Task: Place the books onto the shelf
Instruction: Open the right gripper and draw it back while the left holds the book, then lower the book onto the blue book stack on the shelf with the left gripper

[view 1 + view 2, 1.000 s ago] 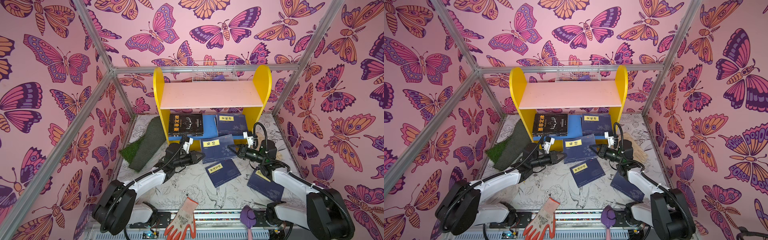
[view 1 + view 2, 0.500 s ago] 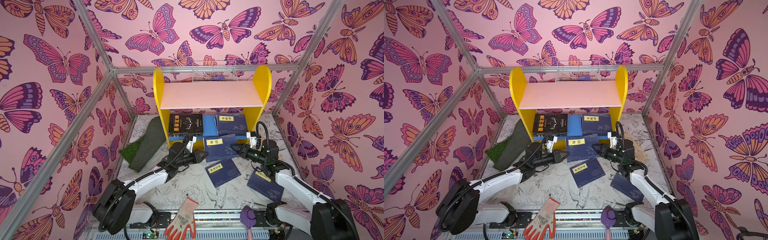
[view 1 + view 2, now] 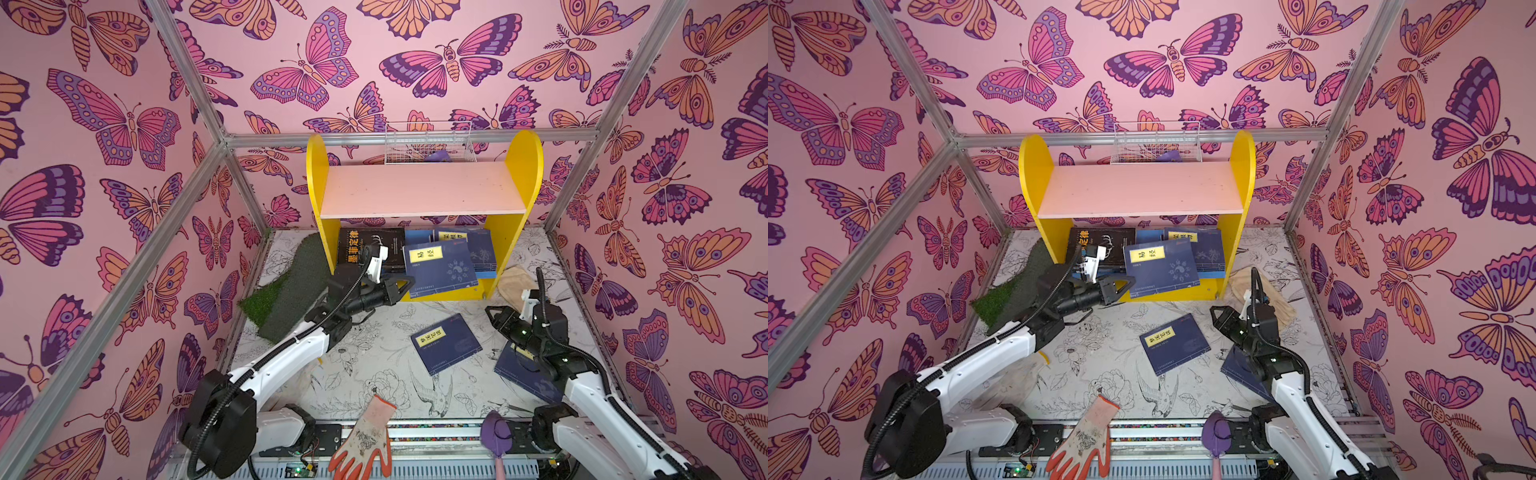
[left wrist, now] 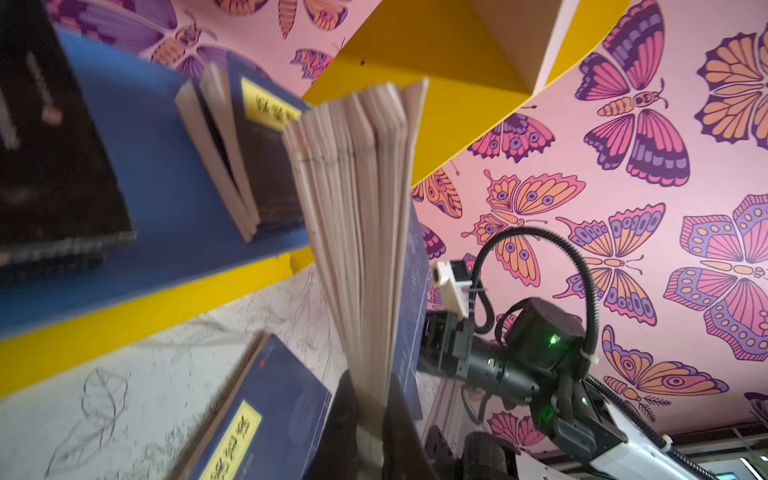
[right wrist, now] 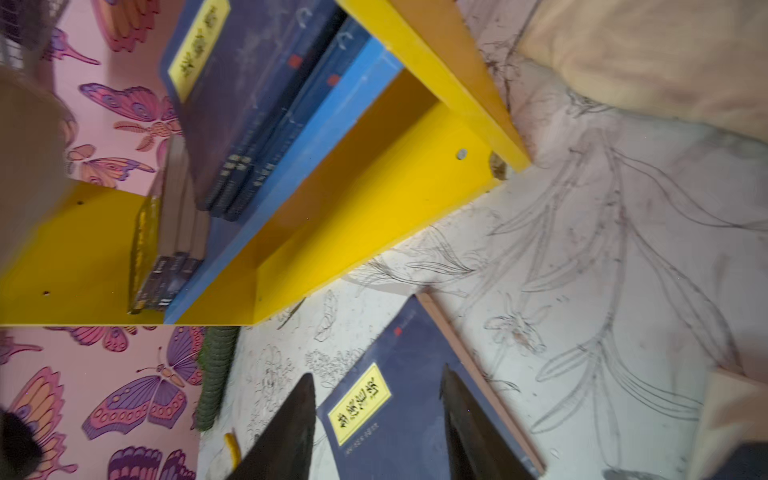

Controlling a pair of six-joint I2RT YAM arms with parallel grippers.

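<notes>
Left gripper [image 3: 404, 286] is clamped hard on the near left corner of a thin navy-blue book with a yellow title label [image 3: 441, 266]. The left wrist view shows its page block fanning up from between the jaws. This held book sits half in, half out of the small two-tier shelf with yellow rounded sides, pink upper board and blue lower board [image 3: 419, 189]: label end over the blue board, near end overhanging the yellow front rail, tilted. From the jaws it runs away and to the right, long axis left-to-right along the shelf. It lies between the black paperback with large pale characters [image 3: 368, 249] at the left of that board and the stack of navy-blue books [image 3: 482, 249] at the right, hiding part of the stack; contact cannot be told. Judgement: the next move is a straight push into the lower tier, and only the left arm is placed for it. Right gripper [image 3: 492, 314] is well apart from the shelf, jaws parted with a clear gap, nothing between them. The right wrist view has them aimed at a second navy-blue book with yellow label [image 3: 444, 344], flat on the sketch-printed desk [image 3: 374, 374]. A third navy-blue book [image 3: 519, 372] lies partly under the right arm.
</notes>
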